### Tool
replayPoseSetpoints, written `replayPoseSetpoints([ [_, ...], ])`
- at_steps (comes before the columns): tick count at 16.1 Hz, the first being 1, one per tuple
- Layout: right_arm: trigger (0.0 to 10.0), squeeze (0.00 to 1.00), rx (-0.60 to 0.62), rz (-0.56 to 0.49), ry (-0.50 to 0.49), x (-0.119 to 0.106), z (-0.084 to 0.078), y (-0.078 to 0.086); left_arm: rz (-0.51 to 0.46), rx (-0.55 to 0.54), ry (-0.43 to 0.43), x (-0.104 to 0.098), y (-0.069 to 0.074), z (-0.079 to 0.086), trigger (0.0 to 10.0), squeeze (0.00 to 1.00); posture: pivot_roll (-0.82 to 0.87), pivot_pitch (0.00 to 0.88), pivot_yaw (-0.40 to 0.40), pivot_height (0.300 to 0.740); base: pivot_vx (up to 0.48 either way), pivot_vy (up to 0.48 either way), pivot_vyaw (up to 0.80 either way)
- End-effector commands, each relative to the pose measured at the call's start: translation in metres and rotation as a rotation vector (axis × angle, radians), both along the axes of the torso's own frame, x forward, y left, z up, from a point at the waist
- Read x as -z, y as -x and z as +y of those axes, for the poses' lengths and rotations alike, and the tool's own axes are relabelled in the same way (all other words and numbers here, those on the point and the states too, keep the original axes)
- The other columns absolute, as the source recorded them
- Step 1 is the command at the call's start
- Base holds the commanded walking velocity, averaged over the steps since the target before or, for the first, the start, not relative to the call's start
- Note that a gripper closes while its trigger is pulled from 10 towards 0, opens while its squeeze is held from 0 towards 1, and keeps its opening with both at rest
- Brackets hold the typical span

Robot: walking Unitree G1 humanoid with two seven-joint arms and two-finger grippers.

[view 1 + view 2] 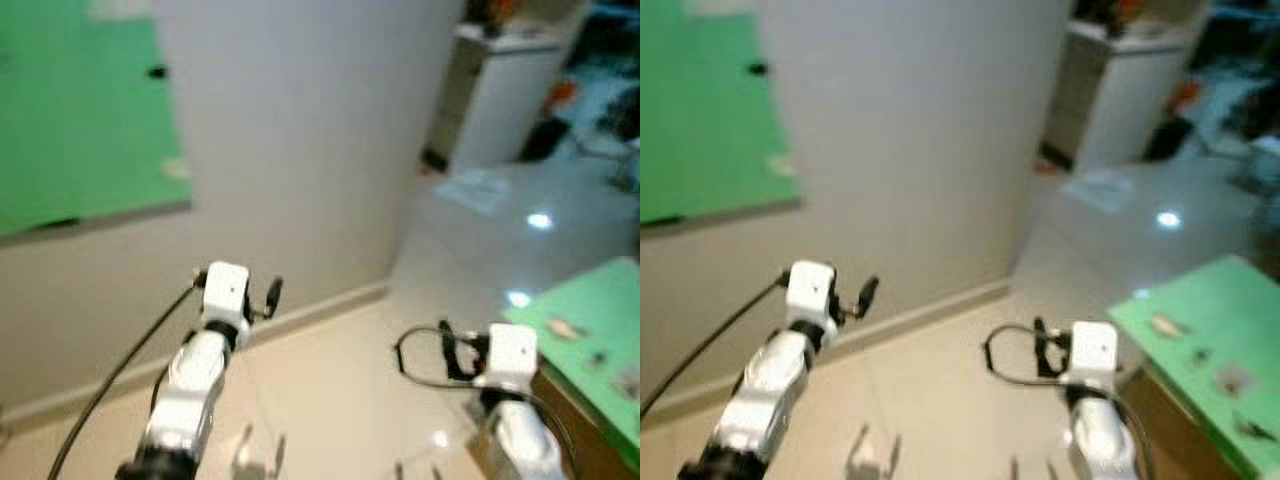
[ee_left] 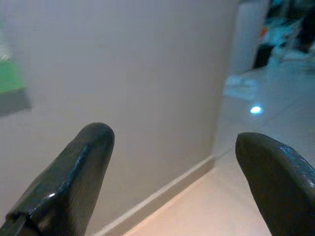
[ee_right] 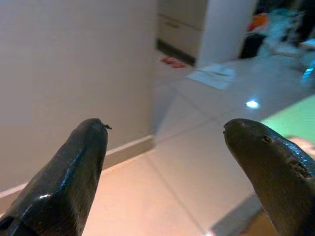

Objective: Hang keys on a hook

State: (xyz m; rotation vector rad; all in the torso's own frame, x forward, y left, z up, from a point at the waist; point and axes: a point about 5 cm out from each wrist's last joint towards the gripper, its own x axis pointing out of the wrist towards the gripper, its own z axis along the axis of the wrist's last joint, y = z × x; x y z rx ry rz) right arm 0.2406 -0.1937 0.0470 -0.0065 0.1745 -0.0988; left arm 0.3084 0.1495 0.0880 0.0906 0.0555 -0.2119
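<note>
At your ten o'clock a green panel [image 1: 80, 110] hangs on the pale wall [image 1: 300, 130], with a small dark fitting [image 1: 157, 72] near its upper right corner; it is too blurred for you to say whether that is the hook. Along the wall's foot a light skirting board [image 1: 320, 305] runs toward two o'clock, meeting the glossy cream tiled floor [image 1: 330, 390]. Your left arm [image 1: 195, 380] reaches forward at about seven o'clock, a black cable [image 1: 120, 370] trailing from its wrist. In the left wrist view the left gripper [image 2: 172, 147] is spread wide and holds nothing, its two black fingers [image 2: 74, 172] framing only wall, skirting and floor. Your right arm [image 1: 515, 400] sits at about five o'clock with a looped black cable [image 1: 415, 360] beside its wrist. In the right wrist view the right gripper [image 3: 165, 147] is likewise parted wide and empty, one finger [image 3: 69, 172] against the wall and the other toward the open floor. At one o'clock, past the wall's corner, a white cabinet [image 1: 500, 95] stands, with a flat sheet of paper [image 1: 478, 188] lying on the floor in front of it and bright ceiling-light reflections on the tiles. At your four o'clock a green-topped tabletop [image 1: 590, 330] comes in from the edge, carrying a few small objects [image 1: 565, 328] too blurred to identify, so you cannot tell from these pictures whether the keys are among them.
</note>
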Motion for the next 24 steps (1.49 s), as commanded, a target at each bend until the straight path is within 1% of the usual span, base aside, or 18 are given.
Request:
replayPoseSetpoints([
  [1, 10.0, 0.00, -0.006, -0.009, 0.004, -0.001, 0.003, -0.003, -0.004, 0.013, 0.016, -0.002, -0.002, 0.004, 10.0, 0.00, -0.13, 0.000, -0.012, 0.740, 0.000, 0.480, -0.69],
  [5, 10.0, 0.00, 0.018, 0.006, 0.000, 0.003, 0.000, 0.005, 0.000, 0.045, 0.006, 0.001, 0.000, 0.000, 10.0, 0.00, -0.13, 0.000, -0.010, 0.740, 0.000, 0.480, -0.69],
  [7, 10.0, 0.00, 0.023, 0.009, 0.003, 0.002, 0.000, 0.006, -0.003, 0.063, 0.003, 0.002, 0.001, -0.003, 10.0, 0.00, -0.14, 0.000, -0.009, 0.740, 0.000, 0.480, -0.69],
  [9, 10.0, 0.00, -0.014, 0.016, 0.014, 0.003, 0.003, 0.005, -0.019, 0.087, 0.041, -0.001, 0.002, -0.008, 10.0, 0.00, -0.14, 0.000, -0.009, 0.740, 0.000, 0.476, -0.68],
  [10, 10.0, 0.00, -0.014, 0.012, 0.018, 0.002, 0.003, 0.005, -0.013, 0.092, 0.042, 0.000, 0.002, -0.011, 10.0, 0.00, -0.15, 0.000, -0.012, 0.740, 0.000, 0.480, -0.68],
  [12, 10.0, 0.00, 0.021, 0.006, 0.004, 0.001, -0.001, 0.006, 0.016, 0.073, 0.050, 0.007, 0.003, -0.010, 10.0, 0.00, -0.15, 0.000, -0.012, 0.740, 0.000, 0.480, -0.68],
  [13, 10.0, 0.00, 0.049, -0.005, -0.002, -0.001, -0.004, 0.006, 0.046, 0.027, 0.073, 0.012, 0.003, -0.006, 10.0, 0.00, -0.15, 0.000, -0.011, 0.740, 0.000, 0.330, -0.69],
  [14, 10.0, 0.00, 0.092, -0.010, -0.080, -0.002, -0.007, 0.008, 0.067, -0.023, 0.043, 0.017, 0.004, 0.000, 10.0, 0.00, -0.15, 0.000, -0.011, 0.740, 0.000, 0.000, -0.64],
  [15, 10.0, 0.00, 0.102, -0.024, -0.056, -0.004, -0.010, 0.009, 0.104, -0.058, 0.050, 0.024, 0.005, 0.007, 10.0, 0.00, -0.15, 0.000, -0.008, 0.740, 0.000, 0.000, -0.59],
  [16, 10.0, 0.00, 0.108, -0.035, -0.032, -0.006, -0.012, 0.010, 0.108, -0.063, 0.061, 0.025, 0.006, 0.010, 10.0, 0.00, -0.15, 0.000, -0.007, 0.740, 0.000, 0.000, -0.59],
  [17, 10.0, 0.00, 0.116, -0.055, -0.018, -0.010, -0.014, 0.010, 0.101, -0.058, 0.043, 0.024, 0.006, 0.011, 10.0, 0.00, -0.15, 0.000, -0.006, 0.740, 0.000, 0.000, -0.62],
  [18, 10.0, 0.00, 0.117, -0.103, -0.002, -0.019, -0.015, 0.009, 0.100, -0.061, 0.039, 0.025, 0.006, 0.012, 10.0, 0.00, -0.15, 0.000, -0.006, 0.740, 0.000, 0.000, -0.62],
  [19, 10.0, 0.00, 0.133, -0.151, -0.008, -0.029, -0.016, 0.005, 0.100, -0.065, 0.057, 0.024, 0.005, 0.012, 10.0, 0.00, -0.15, 0.000, -0.007, 0.740, 0.000, 0.000, -0.62],
  [21, 10.0, 0.00, 0.158, -0.165, -0.038, -0.032, -0.018, 0.002, 0.086, -0.050, 0.054, 0.023, 0.004, 0.008, 10.0, 0.00, -0.15, 0.000, -0.008, 0.740, 0.000, 0.000, -0.59],
  [22, 10.0, 0.00, 0.176, -0.127, -0.035, -0.025, -0.020, 0.002, 0.060, -0.027, 0.081, 0.019, 0.004, 0.005, 10.0, 0.00, -0.15, 0.000, -0.009, 0.740, 0.356, -0.315, 0.00],
  [24, 10.0, 0.00, 0.132, -0.093, -0.035, -0.018, -0.013, 0.004, 0.026, 0.026, 0.044, 0.014, 0.004, -0.003, 10.0, 0.00, -0.16, 0.000, -0.008, 0.740, 0.377, -0.291, 0.00],
])
